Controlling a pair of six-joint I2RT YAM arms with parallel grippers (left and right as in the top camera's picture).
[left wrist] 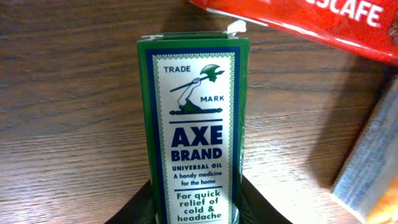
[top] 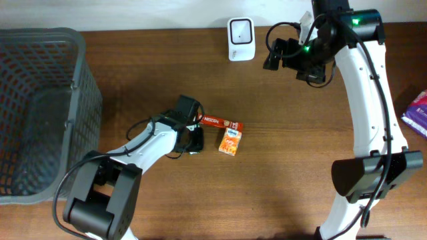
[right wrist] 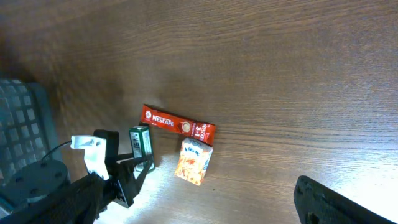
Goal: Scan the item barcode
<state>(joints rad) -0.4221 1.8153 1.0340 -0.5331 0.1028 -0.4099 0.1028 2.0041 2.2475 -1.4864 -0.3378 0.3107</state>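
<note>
A green Axe Brand box [left wrist: 194, 137] is held tilted up over the wooden table, label up. My left gripper [left wrist: 196, 202] has its black fingers pressed against both long sides of the box's near end, shut on it. In the right wrist view the same box [right wrist: 140, 144] sits at the tip of the left gripper [right wrist: 138, 167]. The white barcode scanner [top: 241, 39] stands at the table's back edge. My right gripper [top: 272, 57] hovers high just right of the scanner, open and empty; both of its fingers [right wrist: 336, 202] show.
A red Nescafe stick [top: 219, 123] lies just beyond the green box, and an orange carton [top: 230, 142] lies to its right. A grey mesh basket [top: 40, 107] fills the left side. A purple packet [top: 417, 113] sits at the right edge.
</note>
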